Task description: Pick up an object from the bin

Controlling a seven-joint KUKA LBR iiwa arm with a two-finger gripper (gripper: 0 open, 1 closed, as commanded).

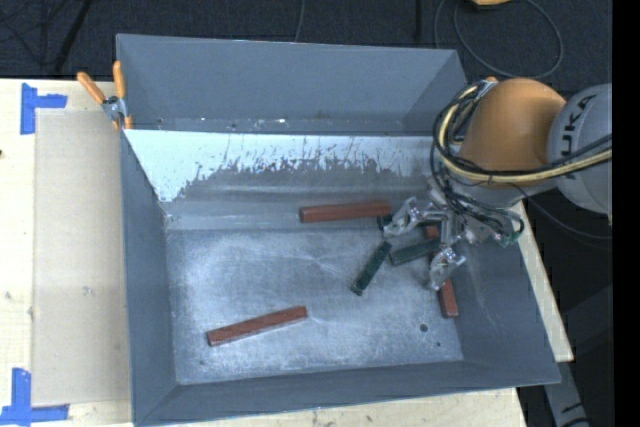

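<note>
My gripper [420, 245] is down at the right side of the bin, near the back wall, and stands open. A short dark green block [408, 254] lies between its two fingertips; I cannot tell whether they touch it. A second dark green stick [367, 271] lies tilted just to the left of it on the floor. A brown bar [345, 212] rests along the foot of the back wall, its right end next to the gripper. A reddish-brown bar runs under the gripper, its front end sticking out.
Another reddish-brown bar [257, 325] lies on the bin floor at the front left, well away from the gripper. The arm with its orange cover and cables hangs over the bin's right rim.
</note>
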